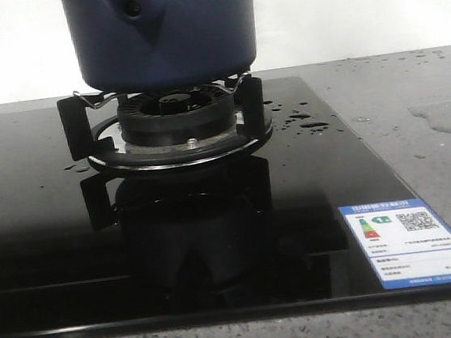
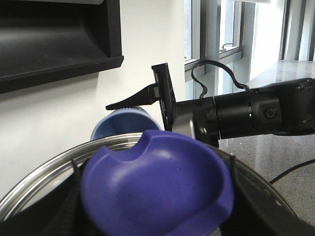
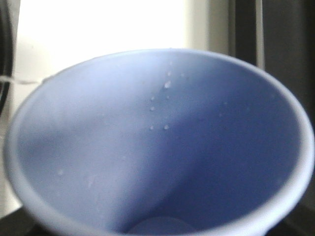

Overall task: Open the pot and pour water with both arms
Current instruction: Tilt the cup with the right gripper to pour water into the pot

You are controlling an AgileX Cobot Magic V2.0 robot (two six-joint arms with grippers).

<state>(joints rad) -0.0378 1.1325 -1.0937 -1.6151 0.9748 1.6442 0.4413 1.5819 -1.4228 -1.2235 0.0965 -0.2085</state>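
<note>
— What are the grippers doing?
— The right gripper is closed on the pale blue cup. The left gripper's jaws are out of sight — I cannot tell how they stand; a blue lid knob over a steel rim fills that view.
— And the pot?
— The pot sits on the burner of the black glass hob, handle stub toward the camera. Droplets dot the cup's inside.
</note>
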